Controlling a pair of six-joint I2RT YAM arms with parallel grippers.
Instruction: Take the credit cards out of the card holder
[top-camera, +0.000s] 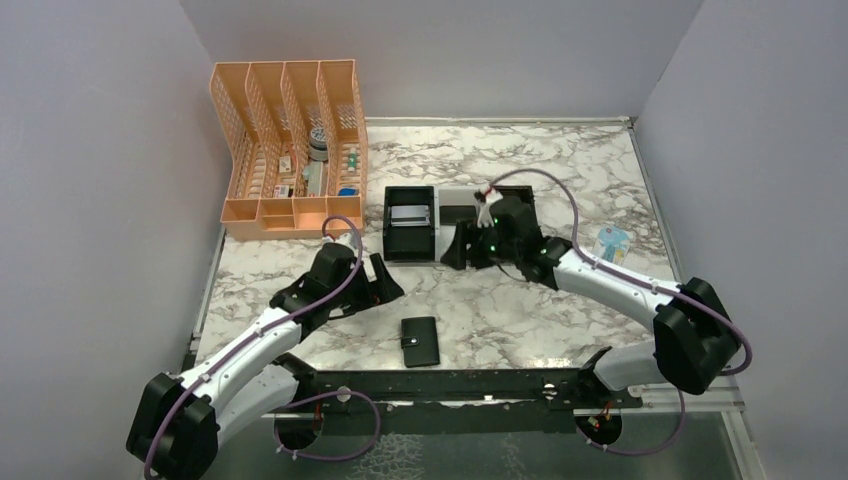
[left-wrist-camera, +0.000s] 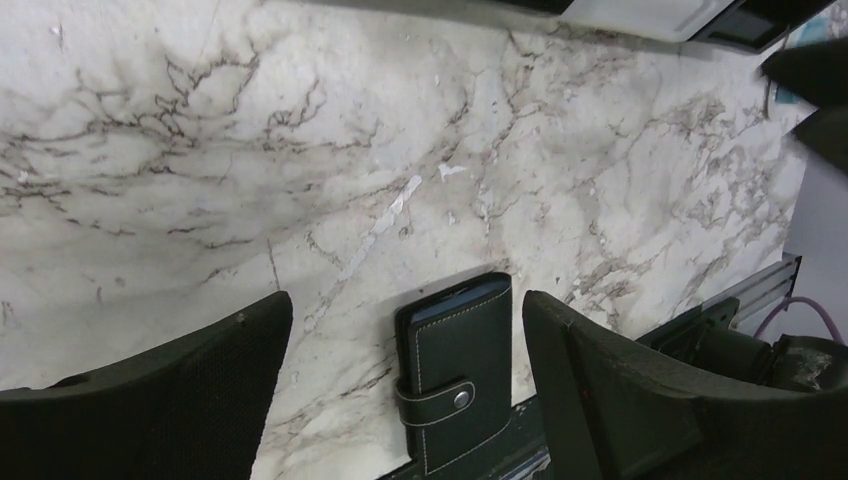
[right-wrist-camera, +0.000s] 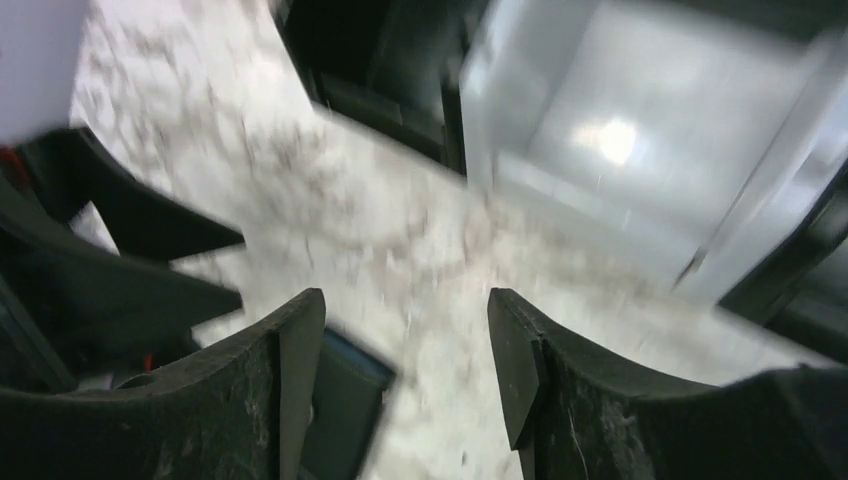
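Black left tool (left-wrist-camera: 405, 305) (jaws wide) low, near the card holder (left-wrist-camera: 462, 350).

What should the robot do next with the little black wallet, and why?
Probably lower the left end effector onto the card holder and pin it to the table. The holder lies closed, its snap tab is fastened, and no cards show. The left jaws stand open near it, holding nothing, so that arm seems best placed.

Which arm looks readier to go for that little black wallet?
Left. The left gripper, open, hovers near the closed card holder; the right gripper is farther off, by the black tray.
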